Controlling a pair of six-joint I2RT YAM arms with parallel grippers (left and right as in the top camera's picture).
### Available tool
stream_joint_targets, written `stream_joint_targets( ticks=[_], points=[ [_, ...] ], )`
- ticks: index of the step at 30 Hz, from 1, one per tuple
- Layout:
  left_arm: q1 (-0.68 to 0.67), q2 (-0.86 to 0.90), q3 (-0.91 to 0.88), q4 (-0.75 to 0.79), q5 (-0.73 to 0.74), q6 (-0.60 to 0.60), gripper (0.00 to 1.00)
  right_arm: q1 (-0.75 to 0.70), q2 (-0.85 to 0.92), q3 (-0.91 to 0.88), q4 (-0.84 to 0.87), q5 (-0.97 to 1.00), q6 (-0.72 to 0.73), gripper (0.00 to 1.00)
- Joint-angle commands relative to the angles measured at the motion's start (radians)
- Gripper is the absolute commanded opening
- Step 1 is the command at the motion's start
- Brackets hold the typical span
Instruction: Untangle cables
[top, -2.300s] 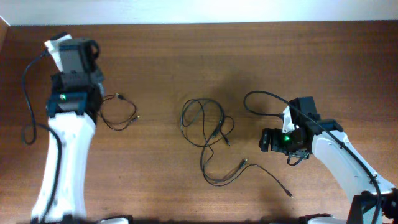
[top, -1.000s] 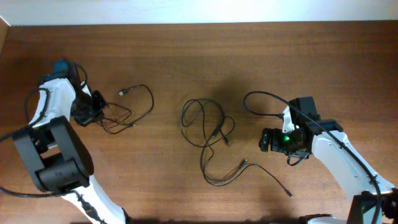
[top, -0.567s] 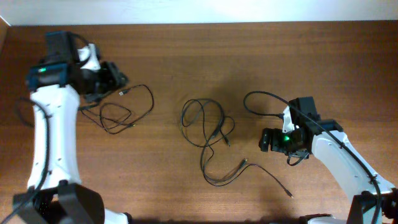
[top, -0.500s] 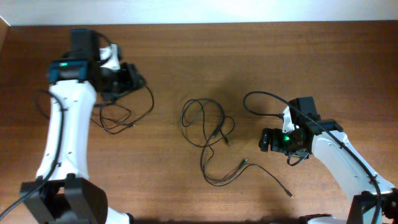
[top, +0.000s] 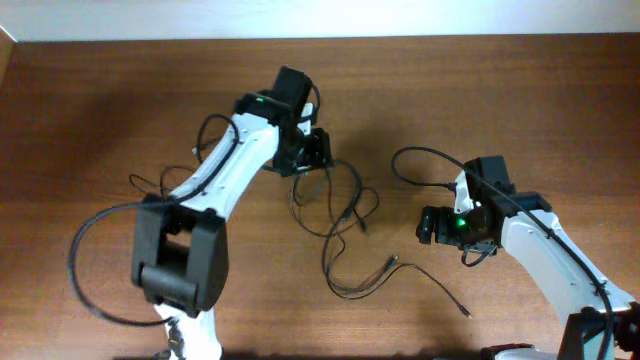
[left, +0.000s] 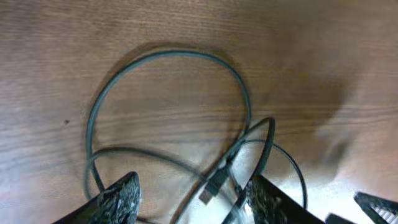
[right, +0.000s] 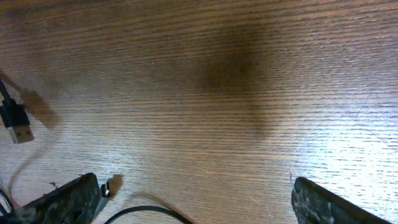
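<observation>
Left arm has swung from the far left edge to the middle of the tabletop (top: 540, 100). Its left end effector (top: 312, 150) now hangs over the upper loops of the cables (top: 325, 255). Right arm has not shifted.

**End effector state**
- Left: released. The wrist view shows its fingers (left: 121, 196) parted, with strands and a silver plug (left: 208, 188) lying loose between them, nothing pinched.
- Right end effector (top: 424, 226): spread wide and empty, low over bare wood just right of the bunch.

**Condition of the cables**
- Thin black cords lie flat on the wood at centre, between the two arms.
- One round loop sits on top, several strands cross below it, and a long tail (top: 440, 290) runs toward the front right.
- One thin cord (top: 143, 183) appears to lie apart on the left, partly under the left arm.

**Risks, as judged**
- Closing here could catch two or three crossing strands together. A lift would then haul up the whole bunch and tighten the crossings.
- The plug between the fingers could snag in a loop when drawn through.
- The cords are light and unanchored. With the right side holding nothing, a pull may only drag them across the tabletop.
- The left arm's own thick lead could sweep the cord beneath it.
</observation>
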Motion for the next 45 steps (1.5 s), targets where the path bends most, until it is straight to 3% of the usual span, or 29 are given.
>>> stream_joint_targets(
  ticks=[1, 2, 3, 6, 9, 10, 17, 19, 24, 26, 29, 36, 40, 43, 45],
  points=[
    [0.002, 0.036, -0.004, 0.052, -0.011, -0.027, 0.55, -0.004, 0.003, -0.005, 0.0, 0.009, 0.0, 0.99],
    [0.002, 0.042, -0.004, 0.058, -0.011, -0.029, 0.42, -0.004, 0.003, -0.005, 0.0, 0.009, 0.0, 0.98],
    [0.002, 0.045, -0.004, 0.056, -0.009, -0.035, 0.02, -0.004, 0.003, -0.005, -0.001, 0.009, 0.0, 0.99],
    [0.002, 0.045, -0.003, 0.062, -0.007, -0.034, 0.0, -0.004, 0.003, -0.005, -0.001, 0.009, 0.0, 0.99],
    [0.002, 0.045, -0.003, 0.058, -0.007, -0.034, 0.54, -0.004, 0.003, -0.005, -0.001, 0.009, 0.0, 0.98],
    [0.002, 0.045, -0.003, 0.049, -0.01, -0.034, 0.59, -0.004, 0.003, -0.005, -0.001, 0.009, 0.0, 0.99],
    [-0.053, 0.045, -0.004, 0.015, -0.09, -0.052, 0.58, -0.004, 0.003, -0.005, -0.001, 0.009, 0.0, 0.98],
    [-0.072, 0.046, -0.004, 0.021, -0.185, -0.127, 0.63, -0.004, 0.003, -0.005, -0.001, 0.009, 0.0, 0.98],
    [-0.084, 0.046, -0.004, 0.14, -0.195, -0.15, 0.75, -0.004, 0.003, -0.005, -0.001, 0.009, 0.0, 0.99],
    [-0.084, 0.046, -0.004, 0.145, -0.195, -0.195, 0.75, -0.004, 0.003, -0.005, -0.001, 0.009, 0.0, 0.98],
    [-0.091, 0.047, -0.005, 0.137, -0.195, -0.2, 0.57, -0.004, 0.003, -0.005, -0.001, 0.009, 0.0, 0.99],
    [-0.098, 0.047, -0.078, 0.147, -0.195, -0.2, 0.57, -0.004, 0.003, -0.005, -0.001, 0.009, 0.001, 0.99],
    [-0.098, 0.047, -0.082, 0.163, -0.195, -0.201, 0.5, -0.004, 0.003, -0.005, -0.001, 0.009, 0.0, 0.98],
    [-0.098, 0.048, -0.082, 0.165, -0.195, -0.204, 0.5, -0.004, 0.003, -0.005, -0.001, 0.009, 0.001, 0.98],
    [-0.098, 0.048, -0.082, 0.166, -0.216, -0.204, 0.61, -0.004, 0.003, -0.005, -0.001, 0.009, 0.0, 0.98]
  ],
)
